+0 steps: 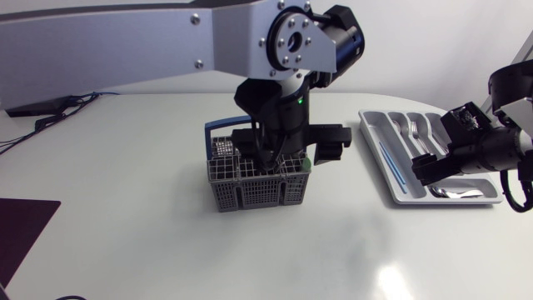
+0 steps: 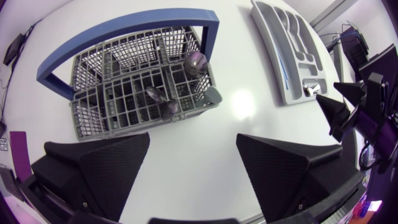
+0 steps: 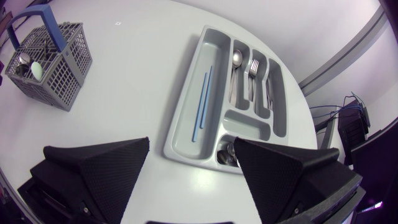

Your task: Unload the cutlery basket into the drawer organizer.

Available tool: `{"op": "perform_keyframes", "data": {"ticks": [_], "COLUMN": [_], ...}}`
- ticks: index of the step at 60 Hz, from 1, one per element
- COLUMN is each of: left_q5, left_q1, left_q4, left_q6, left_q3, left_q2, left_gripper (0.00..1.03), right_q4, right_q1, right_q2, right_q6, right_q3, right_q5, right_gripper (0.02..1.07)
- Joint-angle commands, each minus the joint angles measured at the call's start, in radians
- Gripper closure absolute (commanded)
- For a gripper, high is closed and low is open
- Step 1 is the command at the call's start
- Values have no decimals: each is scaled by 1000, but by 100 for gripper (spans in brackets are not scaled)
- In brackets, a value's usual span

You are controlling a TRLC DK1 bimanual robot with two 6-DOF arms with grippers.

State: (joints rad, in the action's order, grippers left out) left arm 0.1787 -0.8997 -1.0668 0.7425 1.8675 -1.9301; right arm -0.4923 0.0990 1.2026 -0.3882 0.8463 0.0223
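Left gripper open, empty, above basket mid-table. Drop straight onto one cutlery piece, clear of blue handle, grip firm. Right gripper open, empty, over organizer nr right edge.

A white, glossy bench with a rounded far edge spans the scene; even light falls across it, leaving a soft glare at near right

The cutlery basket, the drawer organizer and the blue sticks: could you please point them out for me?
cutlery basket (image 1: 258, 193), head view, front mesh wall.
drawer organizer (image 3: 247, 118), right wrist view, bare small compartment.
blue sticks (image 3: 200, 104), right wrist view, mid-length.
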Motion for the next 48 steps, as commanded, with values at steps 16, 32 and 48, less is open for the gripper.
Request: {"op": "perform_keyframes", "data": {"ticks": [16, 32, 48], "left_q5": [-48, -48, -45], "left_q1": [8, 10, 12], "left_q4": [-44, -137, -285], "left_q6": [210, 282, 319], "left_q3": [160, 285, 481], "left_q2": [-109, -201, -325], "left_gripper": [13, 13, 18], "right_q4": [9, 20, 34], "right_q1": [-4, -4, -1], "right_q2": [-6, -5, -3], "right_q6": [29, 32, 31], "right_q3": [-50, -72, -92], "right_q5": [-4, -4, -4], "right_gripper": [9, 10, 10]}}
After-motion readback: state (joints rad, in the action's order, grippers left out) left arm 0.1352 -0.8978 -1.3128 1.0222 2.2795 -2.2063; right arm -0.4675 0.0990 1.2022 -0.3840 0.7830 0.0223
